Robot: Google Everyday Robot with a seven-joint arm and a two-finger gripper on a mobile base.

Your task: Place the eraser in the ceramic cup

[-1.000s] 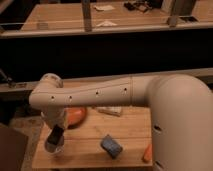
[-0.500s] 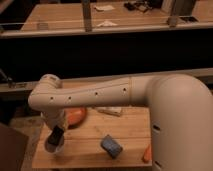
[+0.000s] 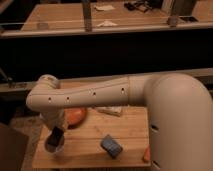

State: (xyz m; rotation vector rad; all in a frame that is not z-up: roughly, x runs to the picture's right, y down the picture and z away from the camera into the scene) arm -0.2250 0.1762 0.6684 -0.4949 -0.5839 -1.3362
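Observation:
The ceramic cup (image 3: 53, 145), small, pale and round, stands at the front left of the wooden table (image 3: 90, 150). My gripper (image 3: 56, 135) hangs from the arm's elbow at the left, directly over the cup's mouth. It is slightly open and opening around the eraser (image 3: 56, 133), a small dark block with a paler edge, at the cup's rim. The cup's inside is mostly hidden by the gripper and eraser.
An orange bowl (image 3: 75, 117) sits just behind and to the right of the cup. A blue block (image 3: 111, 146) lies at the front middle. A pale flat item (image 3: 113, 110) lies at the back, and an orange thing (image 3: 146, 155) sits at the right edge.

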